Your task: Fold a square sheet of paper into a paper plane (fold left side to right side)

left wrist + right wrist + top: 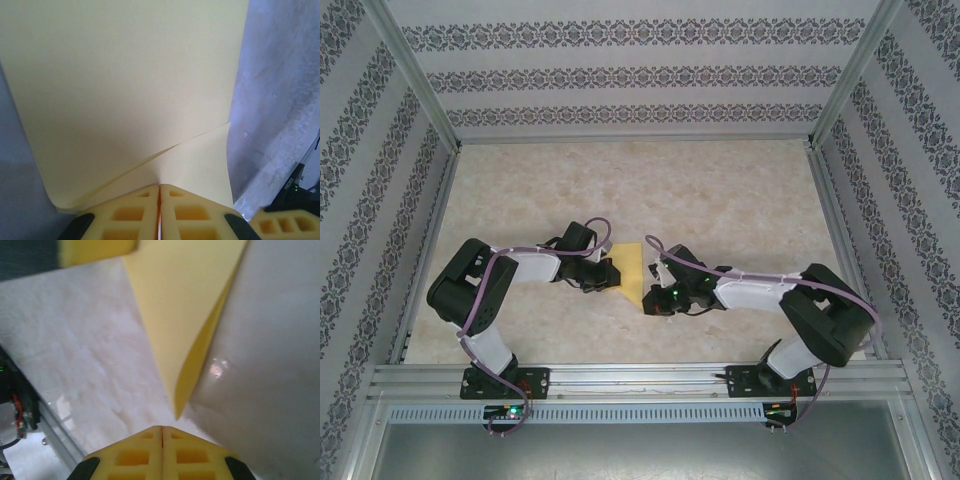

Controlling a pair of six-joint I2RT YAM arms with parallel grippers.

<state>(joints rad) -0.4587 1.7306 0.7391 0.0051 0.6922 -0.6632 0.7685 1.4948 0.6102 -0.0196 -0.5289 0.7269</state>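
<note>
Left gripper (160, 186) is pinched shut on an edge of the square sheet of paper (125, 90), which sits folded between both arms at the middle of the marbled table (720, 200). Right gripper (161, 427) is closed and empty, its tips just short of the sheet's pointed corner.

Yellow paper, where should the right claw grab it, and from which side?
Probably the pointed corner of the yellow paper, coming in low from the side of the right gripper, once it opens. There the folded layers gape and look lifted off the table, so a finger could slip under. The left gripper pinches another edge.
</note>
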